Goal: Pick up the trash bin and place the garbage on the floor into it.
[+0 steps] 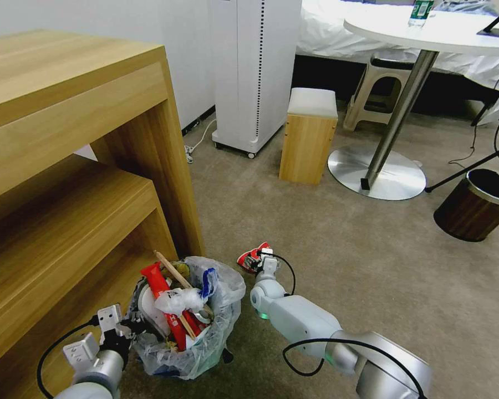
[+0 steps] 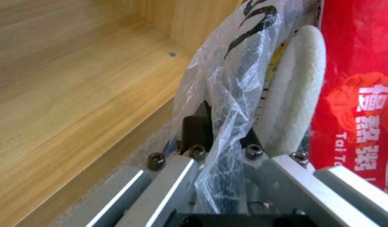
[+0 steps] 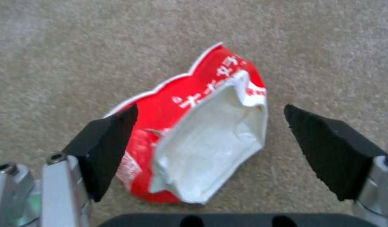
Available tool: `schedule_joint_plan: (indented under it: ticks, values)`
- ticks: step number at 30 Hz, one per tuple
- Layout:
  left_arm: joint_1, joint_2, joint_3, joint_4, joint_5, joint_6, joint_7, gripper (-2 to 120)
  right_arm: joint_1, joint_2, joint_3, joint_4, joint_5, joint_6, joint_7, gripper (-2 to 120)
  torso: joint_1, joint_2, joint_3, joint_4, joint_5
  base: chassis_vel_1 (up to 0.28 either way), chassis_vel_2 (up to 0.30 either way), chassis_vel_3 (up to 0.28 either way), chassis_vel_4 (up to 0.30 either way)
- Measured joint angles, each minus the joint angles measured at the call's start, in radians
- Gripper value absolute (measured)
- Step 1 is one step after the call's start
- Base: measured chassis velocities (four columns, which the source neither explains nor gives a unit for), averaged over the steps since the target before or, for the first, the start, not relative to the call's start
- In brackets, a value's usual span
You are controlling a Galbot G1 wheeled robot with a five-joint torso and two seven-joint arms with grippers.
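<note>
Between the right gripper's (image 3: 206, 151) wide-spread fingers (image 3: 105, 148) lies 1 red wrapper (image 3: 194, 132), seemingly untouched.

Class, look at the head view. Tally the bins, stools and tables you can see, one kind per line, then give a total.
Bins: 2, the trash bin and a brown bin
Stools: 2, a wooden stool and a plastic stool
Tables: 2, a round table and a wooden table
Total: 6
</note>
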Motion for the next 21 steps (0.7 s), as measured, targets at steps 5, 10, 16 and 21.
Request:
schedule_joint_plan:
  ticks: [5, 10, 16, 21]
  values:
    - [0.011, -0.002, 0.002, -0.012, 0.002, -0.003, 0.002, 1, -0.006, 0.002, 0.01, -0.036, -0.02, 0.006, -0.025, 72, 0.0, 0.0, 0.0, 0.0, 0.0, 0.0, 0.0, 0.0, 0.0]
    - [0.014, 0.002, -0.003, -0.02, 0.001, -0.007, 0.002, 1, -0.011, 0.005, 0.01, -0.047, -0.037, 0.01, -0.033, 57, 0.0, 0.0, 0.0, 0.0001, 0.0001, 0.0, 0.0, 0.0, 0.0]
    - [0.019, -0.003, 0.001, -0.027, 0.001, -0.012, 0.008, 1, -0.021, 0.008, -0.001, -0.059, -0.064, 0.024, -0.053, 34, 0.0, 0.0, 0.0, 0.0002, 0.0001, 0.0, 0.0, 0.0, 0.0]
    - [0.017, -0.004, 0.003, -0.022, 0.002, -0.015, 0.01, 1, -0.028, -0.002, -0.01, -0.058, -0.073, 0.029, -0.059, 18, 0.0, 0.0, 0.0, 0.0002, 0.0002, 0.0, 0.0, 0.0, 0.0]
